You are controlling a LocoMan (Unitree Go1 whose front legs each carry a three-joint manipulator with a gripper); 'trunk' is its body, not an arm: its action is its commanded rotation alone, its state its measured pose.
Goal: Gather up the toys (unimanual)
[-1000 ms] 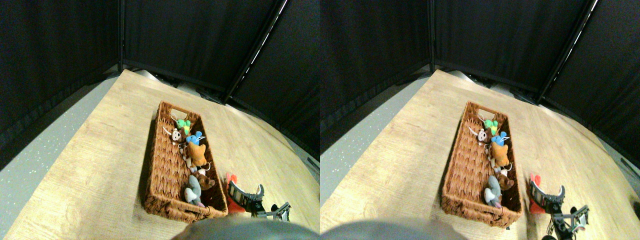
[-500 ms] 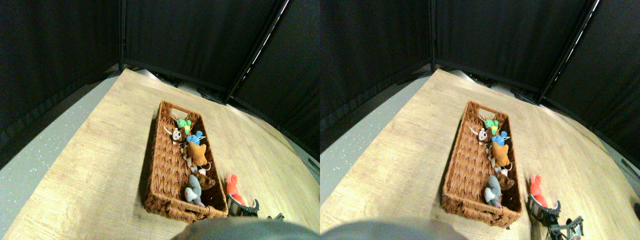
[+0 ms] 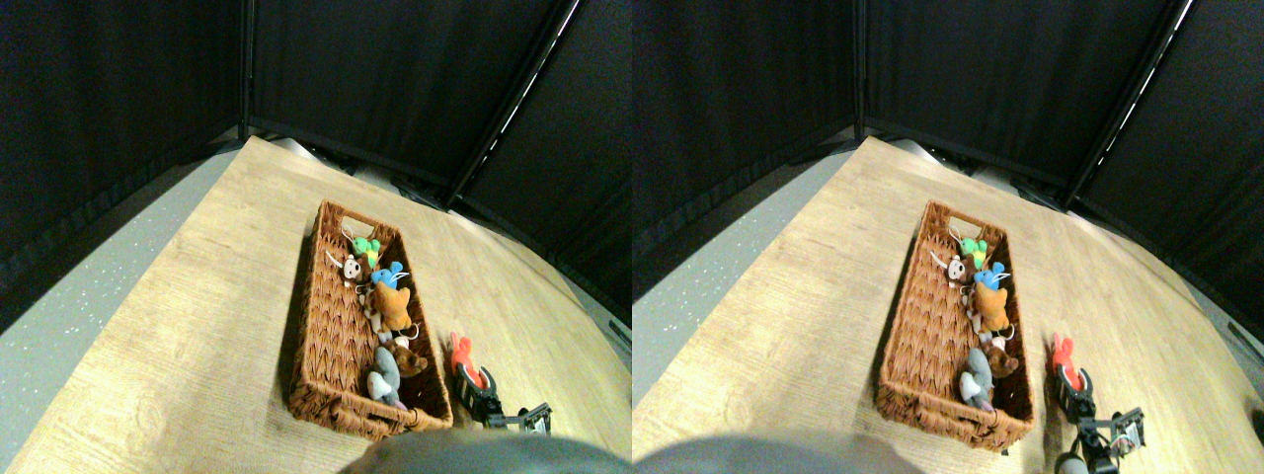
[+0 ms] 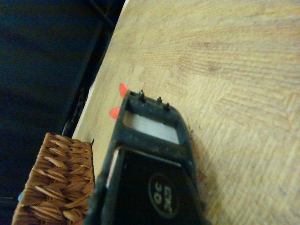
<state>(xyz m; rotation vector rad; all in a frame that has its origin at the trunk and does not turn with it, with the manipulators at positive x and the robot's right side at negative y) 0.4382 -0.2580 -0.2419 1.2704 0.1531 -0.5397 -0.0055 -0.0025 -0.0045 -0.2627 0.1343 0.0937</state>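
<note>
hand (image 3: pixel 474 380) advanced onto red toy (image 3: pixel 460 352)

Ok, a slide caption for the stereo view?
Right gripper at the red toy on the wooden tabletop, beside the wicker basket holding the other toys.

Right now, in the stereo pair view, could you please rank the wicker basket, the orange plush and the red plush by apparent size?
1. wicker basket, clearly largest.
2. orange plush.
3. red plush, partly hidden by the right gripper, so its full size is unsure.

A dark jaw frame (image 4: pixel 150 164) hides most of a red toy (image 4: pixel 119 101) beside the wicker basket (image 4: pixel 56 183).
</note>
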